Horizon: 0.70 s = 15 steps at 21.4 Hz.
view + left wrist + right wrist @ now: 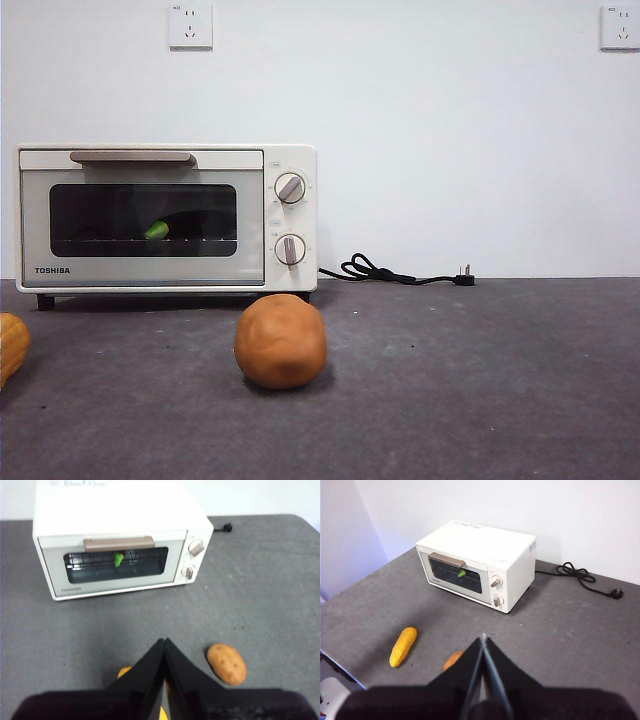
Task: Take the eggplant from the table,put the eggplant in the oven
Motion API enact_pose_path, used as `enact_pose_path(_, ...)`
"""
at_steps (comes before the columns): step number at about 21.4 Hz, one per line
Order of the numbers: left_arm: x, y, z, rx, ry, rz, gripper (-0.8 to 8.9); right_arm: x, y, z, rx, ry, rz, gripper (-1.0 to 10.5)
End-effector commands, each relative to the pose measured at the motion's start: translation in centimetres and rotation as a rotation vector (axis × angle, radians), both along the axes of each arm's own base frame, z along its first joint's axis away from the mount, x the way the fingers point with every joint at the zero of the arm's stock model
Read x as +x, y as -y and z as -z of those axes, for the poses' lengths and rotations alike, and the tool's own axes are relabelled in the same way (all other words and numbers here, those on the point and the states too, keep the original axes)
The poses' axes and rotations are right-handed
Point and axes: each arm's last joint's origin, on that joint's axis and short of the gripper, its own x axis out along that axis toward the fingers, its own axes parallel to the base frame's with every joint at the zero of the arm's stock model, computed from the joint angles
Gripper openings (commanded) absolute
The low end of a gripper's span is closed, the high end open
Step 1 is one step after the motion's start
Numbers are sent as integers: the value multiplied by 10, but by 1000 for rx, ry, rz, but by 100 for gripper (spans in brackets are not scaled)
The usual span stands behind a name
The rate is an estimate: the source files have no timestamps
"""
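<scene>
The cream-white oven [290, 155] stands at the back left of the dark grey table [480, 400] with its glass door closed. The eggplant [157, 230] lies inside on the wire rack; through the glass I see its green cap and a dim dark body. The wrist views also show that green cap behind the door, at eggplant [118, 559] and eggplant [461, 573]. My left gripper [164, 642] hangs shut and empty above the table in front of the oven [120, 510]. My right gripper [484, 639] is shut and empty too, farther back from the oven [485, 540]. Neither arm appears in the front view.
An orange-brown sweet potato sits on the table in front of the oven. A yellow ribbed vegetable [403, 646] lies to its left, cut off at the front view's left edge. The oven's black power cord [400, 275] trails right along the wall.
</scene>
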Motion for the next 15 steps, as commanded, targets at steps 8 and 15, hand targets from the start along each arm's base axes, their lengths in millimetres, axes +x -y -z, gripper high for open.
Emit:
enact_pose_path(8, -5, 1, -6, 56, 107, 18, -4, 0, 0, 3, -15, -24, 6, 2)
enact_pose_path(15, -30, 4, -19, 98, 321, 11, -4, 0, 0, 3, -15, -23, 9, 2)
